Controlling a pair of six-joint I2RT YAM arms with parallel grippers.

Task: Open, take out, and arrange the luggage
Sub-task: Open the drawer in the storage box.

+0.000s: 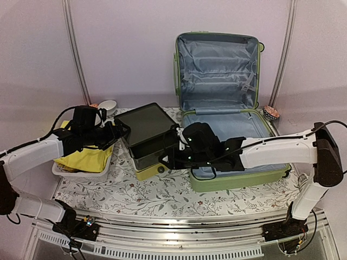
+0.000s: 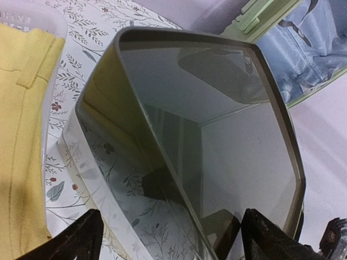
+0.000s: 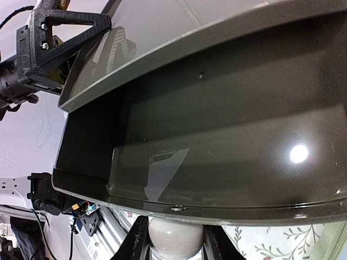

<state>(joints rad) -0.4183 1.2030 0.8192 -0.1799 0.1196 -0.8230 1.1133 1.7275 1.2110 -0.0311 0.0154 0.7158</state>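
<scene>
Green suitcase point(image 1: 217, 108) is open, box point(image 1: 146, 132) sits out. My left hand point(image 2: 171, 241) is wide open, my right hand point(image 3: 174, 249) pinches the knob point(image 3: 174, 232). I have tidying left.

Both arms angle inward, left pincer point(image 2: 171, 227) gaping, right pincer point(image 3: 176, 238) pinched narrow.

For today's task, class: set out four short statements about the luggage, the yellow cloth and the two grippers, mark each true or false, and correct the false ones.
1. The luggage stands open with its lid raised. True.
2. The yellow cloth lies inside the luggage. False: it is in the white basket on the left.
3. The right gripper is closed around the white knob of the drawer box. True.
4. The left gripper is shut. False: its jaws stand wide open beside the drawer box.
</scene>
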